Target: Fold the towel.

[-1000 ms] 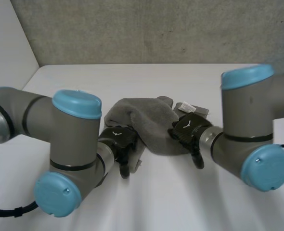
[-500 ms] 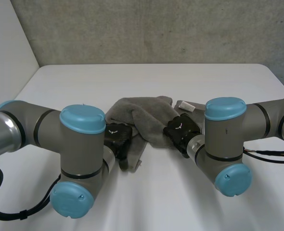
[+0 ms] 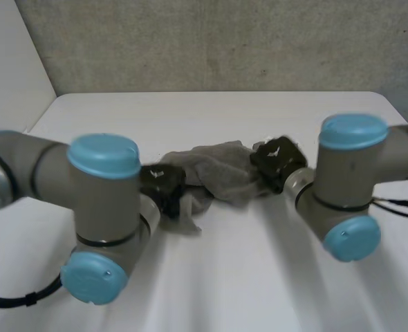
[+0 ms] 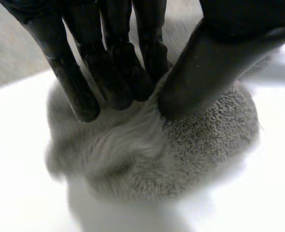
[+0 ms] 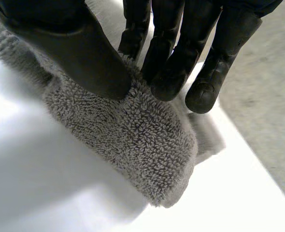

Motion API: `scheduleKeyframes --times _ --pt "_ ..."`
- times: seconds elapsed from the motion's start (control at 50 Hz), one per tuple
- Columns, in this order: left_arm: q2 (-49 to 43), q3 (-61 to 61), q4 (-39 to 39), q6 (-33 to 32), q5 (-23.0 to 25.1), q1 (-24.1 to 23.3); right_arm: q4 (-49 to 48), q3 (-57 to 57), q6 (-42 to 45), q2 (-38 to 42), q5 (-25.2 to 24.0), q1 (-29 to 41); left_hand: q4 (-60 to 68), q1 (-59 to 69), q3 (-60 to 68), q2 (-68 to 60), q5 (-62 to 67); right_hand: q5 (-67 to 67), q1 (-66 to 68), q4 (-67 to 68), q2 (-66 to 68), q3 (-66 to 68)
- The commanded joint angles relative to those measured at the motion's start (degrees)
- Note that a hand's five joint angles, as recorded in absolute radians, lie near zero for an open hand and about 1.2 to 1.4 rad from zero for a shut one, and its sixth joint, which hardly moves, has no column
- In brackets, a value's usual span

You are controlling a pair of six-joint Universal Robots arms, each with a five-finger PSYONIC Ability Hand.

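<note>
The bunched grey terry towel (image 3: 221,174) sits on the middle of the white desk (image 3: 211,114), the left hand (image 3: 164,188) pinching its left end between fingers and thumb, the right hand (image 3: 276,159) gripping its right end likewise.

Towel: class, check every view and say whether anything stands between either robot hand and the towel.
Nothing visible does. The left robot hand already pinches the towel between thumb and fingers at one end, and the right robot hand pinches its other end the same way.
</note>
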State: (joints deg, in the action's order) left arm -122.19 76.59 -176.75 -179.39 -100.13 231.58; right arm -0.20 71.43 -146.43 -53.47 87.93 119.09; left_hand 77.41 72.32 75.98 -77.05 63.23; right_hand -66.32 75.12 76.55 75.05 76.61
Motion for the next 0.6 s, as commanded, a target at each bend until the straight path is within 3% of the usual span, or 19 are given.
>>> scheduleKeyframes --times 0.02,0.16,0.34,0.46,0.6 --pt "11.2 -0.1 0.4 0.4 0.8 3.5 9.2 -3.2 -2.5 -9.9 -1.2 -2.5 2.6 7.7 4.0 -3.0 6.8 -3.7 4.9 3.4 4.9 3.4" --pt "21.6 -0.5 1.0 1.0 3.4 6.6 27.3 -13.8 -8.8 -19.8 -5.7 -7.0 2.6 7.7 4.0 -3.0 6.8 -3.7 4.9 3.4 4.9 3.4" --pt "27.3 -0.5 0.7 5.3 9.2 13.9 27.9 -16.3 -14.0 -22.6 -9.6 -14.1 2.6 7.7 4.0 -3.0 6.8 -3.7 4.9 3.4 4.9 3.4" --pt "22.8 -0.9 0.7 9.1 11.3 17.1 27.6 -17.6 -13.5 -16.6 -9.0 -14.3 2.6 7.7 4.0 -3.0 6.8 -3.7 4.9 3.4 4.9 3.4" --pt "15.5 -2.6 0.8 9.3 11.4 17.3 25.2 -21.5 -13.8 -7.3 -5.4 -14.3 2.6 7.7 4.0 -3.0 6.8 -3.7 4.9 3.4 4.9 3.4"
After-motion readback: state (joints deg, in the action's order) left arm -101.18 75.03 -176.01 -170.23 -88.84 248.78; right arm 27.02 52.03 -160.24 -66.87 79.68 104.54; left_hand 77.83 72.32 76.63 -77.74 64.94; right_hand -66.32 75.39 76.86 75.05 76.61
